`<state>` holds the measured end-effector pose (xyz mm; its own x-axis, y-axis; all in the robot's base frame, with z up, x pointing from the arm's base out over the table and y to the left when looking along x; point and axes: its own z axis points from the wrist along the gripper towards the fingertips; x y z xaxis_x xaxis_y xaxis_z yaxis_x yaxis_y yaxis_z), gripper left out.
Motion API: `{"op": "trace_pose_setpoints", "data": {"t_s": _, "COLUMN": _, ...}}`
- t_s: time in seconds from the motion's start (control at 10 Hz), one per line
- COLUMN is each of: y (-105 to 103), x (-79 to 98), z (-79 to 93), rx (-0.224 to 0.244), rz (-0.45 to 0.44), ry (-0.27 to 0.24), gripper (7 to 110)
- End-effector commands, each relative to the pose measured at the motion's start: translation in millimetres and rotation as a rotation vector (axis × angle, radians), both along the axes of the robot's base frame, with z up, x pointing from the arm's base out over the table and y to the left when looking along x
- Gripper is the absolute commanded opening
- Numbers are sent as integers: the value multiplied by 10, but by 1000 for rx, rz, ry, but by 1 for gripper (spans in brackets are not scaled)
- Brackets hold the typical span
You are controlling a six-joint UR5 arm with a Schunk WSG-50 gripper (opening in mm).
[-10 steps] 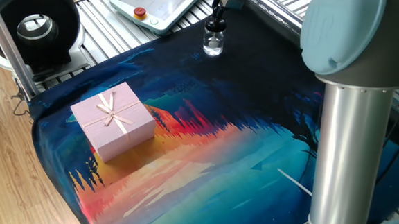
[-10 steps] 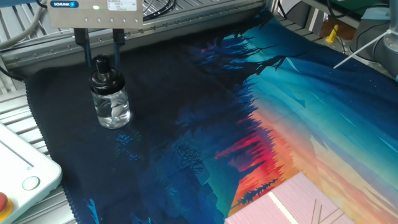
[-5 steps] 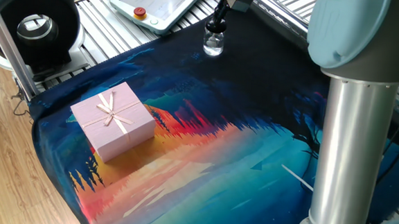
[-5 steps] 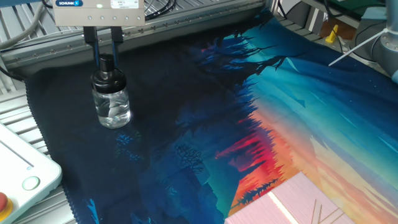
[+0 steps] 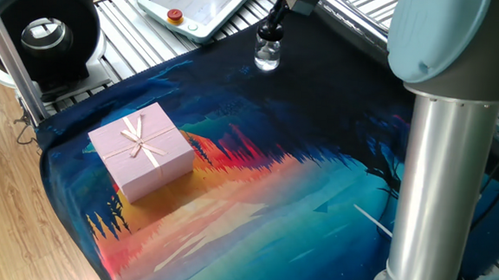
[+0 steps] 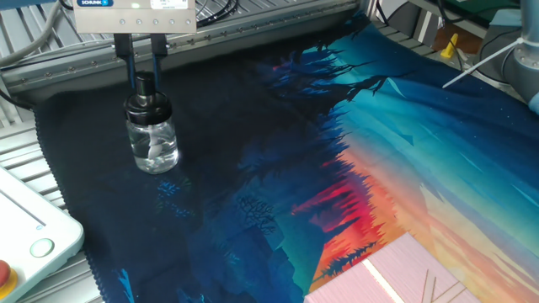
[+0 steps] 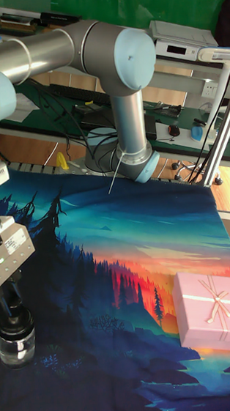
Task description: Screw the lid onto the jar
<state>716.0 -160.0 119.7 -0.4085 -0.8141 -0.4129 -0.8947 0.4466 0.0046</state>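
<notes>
Both dark fingers (image 6: pixel 127 66) of my gripper (image 6: pixel 145 77) slant down on either side of the small black dropper-style lid (image 6: pixel 146 87) with its narrow rounded bulb top; they sit close against the bulb, but I cannot tell whether they are pinching it or standing just clear. That lid sits upright on the neck of the tiny clear glass jar (image 6: pixel 152 143), a round-bodied bottle standing on the dark far corner of the painted cloth mat (image 6: pixel 354 168), near the mat's edge and the ribbed metal frame. I judge the wrist is held tilted above the jar, so a turn about its own axis would not run the cap squarely down the thread, and the bottle stands free with nothing bracing it, so the smooth glass could spin or slide on the cloth. The mat looks soft and matte, printed with a forest silhouette fading from blue to orange. Well apart from the jar, a pale pink cardboard gift box (image 5: pixel 141 150) tied with a thin ribbon bow rests squarely on the mat's bright area.
</notes>
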Motion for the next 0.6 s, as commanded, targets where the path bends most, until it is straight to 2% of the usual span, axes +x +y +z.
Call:
{"op": "trace_pose_setpoints", "data": {"t_s": 0.0, "y": 29, "x": 64, "z": -21, "rx": 26, "rz": -48, "ry": 13, "gripper": 22}}
{"op": "trace_pose_setpoints", "data": {"t_s": 0.3, "y": 46, "x": 77, "z": 76, "rx": 22, "rz": -73, "ry": 49, "gripper": 22}}
{"op": "trace_pose_setpoints", "data": {"t_s": 0.5, "y": 80, "x": 95, "z": 97, "rx": 42, "rz": -105, "ry": 66, "gripper": 22}}
